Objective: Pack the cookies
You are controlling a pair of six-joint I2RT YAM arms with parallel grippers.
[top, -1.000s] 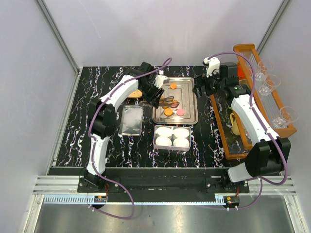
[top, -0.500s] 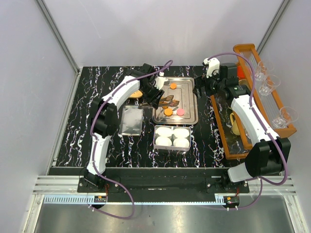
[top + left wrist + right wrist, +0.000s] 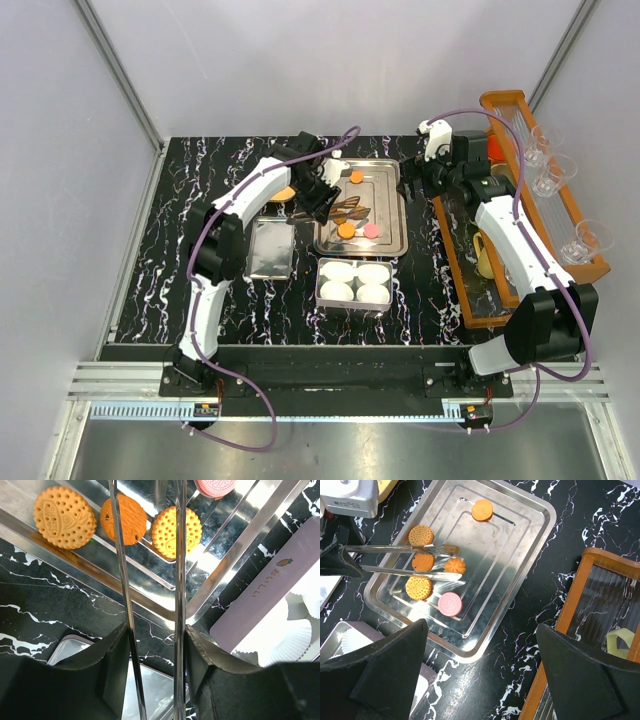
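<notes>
Several cookies lie on the steel tray [image 3: 385, 240]: orange ones [image 3: 482, 510] [image 3: 421, 535] [image 3: 423, 562] [image 3: 454, 565] [image 3: 419, 587] and a pink one [image 3: 450, 603]. My left gripper [image 3: 318, 190] [image 3: 154, 645] is shut on metal tongs [image 3: 402, 550] [image 3: 179, 580]. The tong arms are spread over the two middle orange cookies [image 3: 123, 519] [image 3: 176, 532] and hold nothing. My right gripper [image 3: 418, 180] [image 3: 481, 630] is open and empty, above the tray's right rim.
A tin of white paper cups [image 3: 355, 282] [image 3: 295, 635] stands in front of the tray, with its lid [image 3: 270, 247] to the left. A yellow-orange dish [image 3: 282, 192] sits behind the lid. Wooden racks [image 3: 470, 290] with glasses [image 3: 548, 180] line the right side.
My left gripper has shifted slightly to the right, bringing the tongs further over the tray's cookies. The right arm has barely moved.
</notes>
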